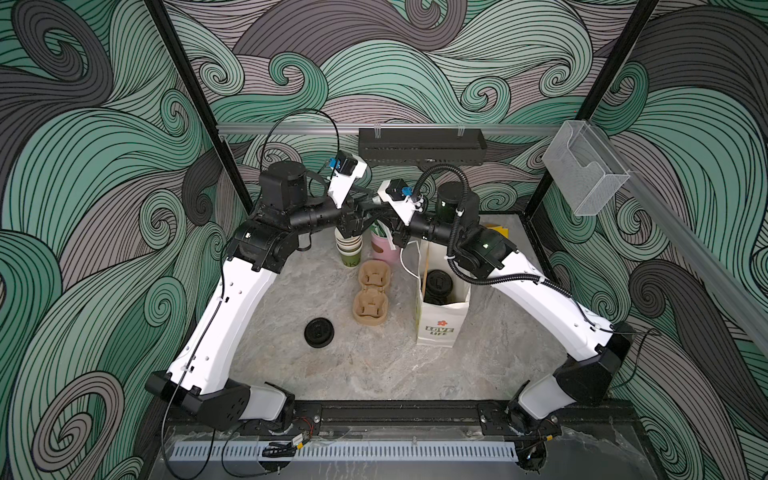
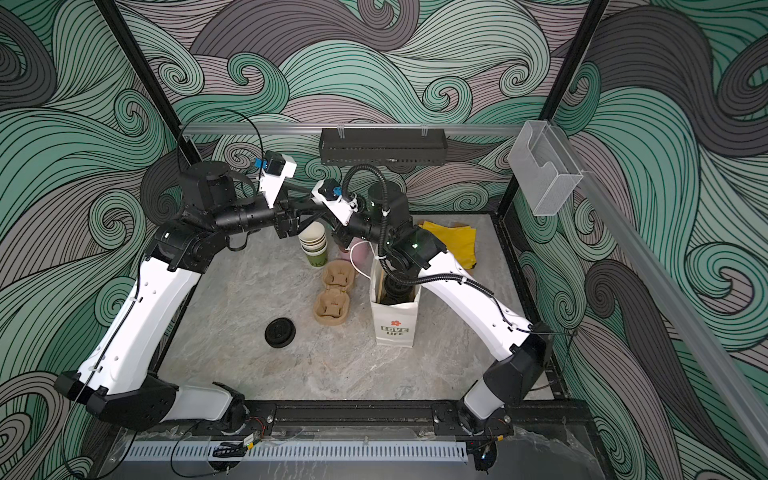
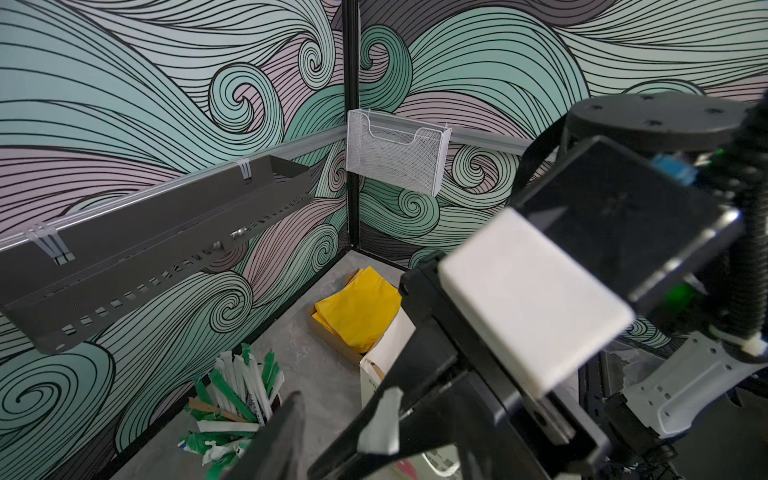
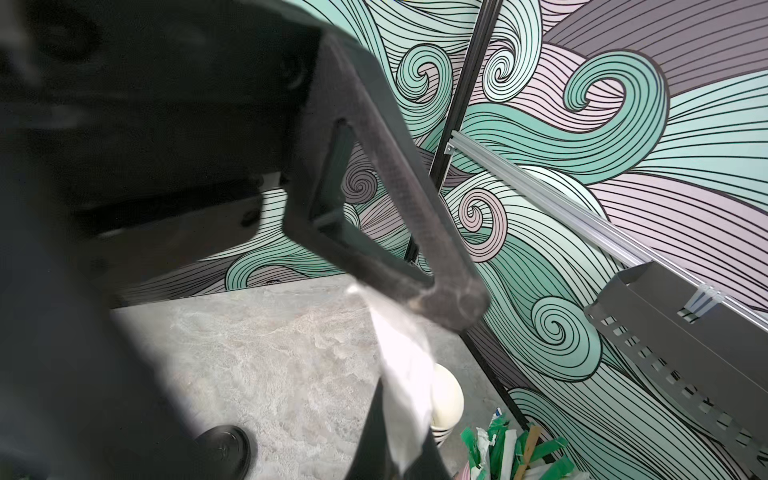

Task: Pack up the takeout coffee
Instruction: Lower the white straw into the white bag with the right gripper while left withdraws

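Right claw [image 4: 401,436], from its own wrist view, was clenched on a white paper strip [image 4: 399,357]. From the left wrist, the left claw [image 3: 328,432] looked parted and empty. In a top view the lidded cups [image 1: 437,282] stood upright inside the white bag [image 1: 442,328], right of both claws, closer to the right arm; bag walls hid their sides.
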Controlling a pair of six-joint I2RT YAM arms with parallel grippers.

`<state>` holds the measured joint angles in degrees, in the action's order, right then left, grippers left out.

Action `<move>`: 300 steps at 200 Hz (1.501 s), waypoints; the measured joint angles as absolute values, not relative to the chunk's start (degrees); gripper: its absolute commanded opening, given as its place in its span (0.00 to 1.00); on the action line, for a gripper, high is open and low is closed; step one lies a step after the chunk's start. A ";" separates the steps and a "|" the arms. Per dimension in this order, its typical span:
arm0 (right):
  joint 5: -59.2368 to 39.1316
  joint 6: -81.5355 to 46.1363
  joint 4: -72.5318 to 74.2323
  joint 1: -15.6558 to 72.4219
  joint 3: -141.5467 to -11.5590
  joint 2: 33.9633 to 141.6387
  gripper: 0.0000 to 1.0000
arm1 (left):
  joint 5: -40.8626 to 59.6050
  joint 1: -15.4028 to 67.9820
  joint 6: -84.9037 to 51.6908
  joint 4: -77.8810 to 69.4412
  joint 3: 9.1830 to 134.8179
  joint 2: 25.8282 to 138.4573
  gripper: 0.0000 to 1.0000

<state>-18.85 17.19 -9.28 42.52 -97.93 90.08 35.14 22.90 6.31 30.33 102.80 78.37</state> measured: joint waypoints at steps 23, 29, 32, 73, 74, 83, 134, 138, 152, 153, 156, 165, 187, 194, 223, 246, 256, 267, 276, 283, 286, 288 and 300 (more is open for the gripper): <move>-15.31 12.86 -9.69 42.52 -97.93 88.75 0.00 | 30.92 22.90 4.54 23.62 98.50 75.42 0.81; -13.69 11.11 -10.15 42.52 -97.93 87.94 0.00 | 29.34 22.90 3.95 21.71 97.25 74.43 0.81; -12.88 10.31 -10.48 42.52 -97.93 87.44 0.00 | 28.51 22.90 3.64 20.95 96.75 73.97 0.81; 3.49 -2.42 -22.15 42.52 -100.62 79.11 0.00 | 19.27 22.90 -1.61 15.14 93.47 71.05 0.80; 3.75 -2.61 -22.41 42.52 -100.66 78.96 0.00 | 19.22 22.90 -1.78 15.14 93.43 71.05 0.80; 7.42 -5.23 -25.61 42.52 -100.88 77.03 0.00 | 18.35 22.90 -3.51 15.22 92.86 71.35 0.75; 22.28 -18.24 -34.61 42.52 -91.29 69.08 0.00 | 21.82 22.90 -13.26 20.86 90.15 79.18 0.62; 22.85 -18.81 -34.59 42.52 -90.63 69.32 0.00 | 22.74 22.90 -13.91 21.17 89.62 79.83 0.63; 24.32 -20.43 -34.74 42.50 -89.54 70.89 0.00 | 25.82 22.90 -15.79 21.98 87.94 81.28 0.64; 24.36 -20.51 -34.76 42.50 -89.54 71.02 0.00 | 26.04 22.90 -15.84 21.96 87.85 81.32 0.64; 24.56 -20.75 -34.79 42.50 -89.54 71.42 0.00 | 26.65 22.90 -16.03 21.96 87.46 81.45 0.64; 24.84 -21.58 -34.52 42.50 -89.54 72.53 0.00 | 28.88 22.90 -16.73 21.91 86.32 81.67 0.64; 24.12 -21.85 -32.12 42.50 -89.54 73.43 0.00 | 33.63 23.00 -16.97 21.74 84.47 81.62 0.64; 23.68 -21.58 -30.35 42.50 -89.54 73.41 0.00 | 34.54 23.07 -16.84 21.61 84.05 81.54 0.65; 20.88 -18.59 -18.96 42.50 -89.27 73.36 0.00 | 36.75 23.16 -16.03 20.80 81.95 81.01 0.65; 17.91 -14.31 -7.79 42.24 -88.14 73.91 0.00 | 37.69 23.18 -15.79 19.79 80.64 80.99 0.65; 16.75 -12.40 -3.27 42.11 -87.99 74.83 0.00 | 37.85 23.18 -15.64 19.64 80.27 80.99 0.65; 15.81 -10.28 0.73 42.04 -88.09 76.18 0.00 | 37.95 23.18 -15.53 19.51 80.07 80.99 0.65; 15.44 -8.40 2.76 41.91 -88.38 77.32 0.00 | 37.98 23.22 -15.44 19.35 80.05 80.99 0.65; 15.73 -6.98 3.14 41.89 -88.71 77.97 0.00 | 37.95 23.29 -15.42 19.25 80.05 80.95 0.65; 16.14 -6.35 2.94 41.87 -88.88 78.11 0.00 | 37.95 23.29 -15.42 19.25 80.05 80.90 0.65; 16.40 -6.13 2.68 41.89 -89.01 78.19 0.00 | 37.93 23.29 -15.42 19.25 80.05 80.90 0.65; 19.09 -4.43 -0.78 41.87 -90.41 78.35 0.00 | 37.93 23.40 -15.42 19.22 80.03 80.71 0.65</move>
<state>19.09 -4.43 -0.78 41.87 -90.41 78.35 37.93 23.40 -15.42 19.22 80.03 80.71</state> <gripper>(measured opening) 0.050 0.649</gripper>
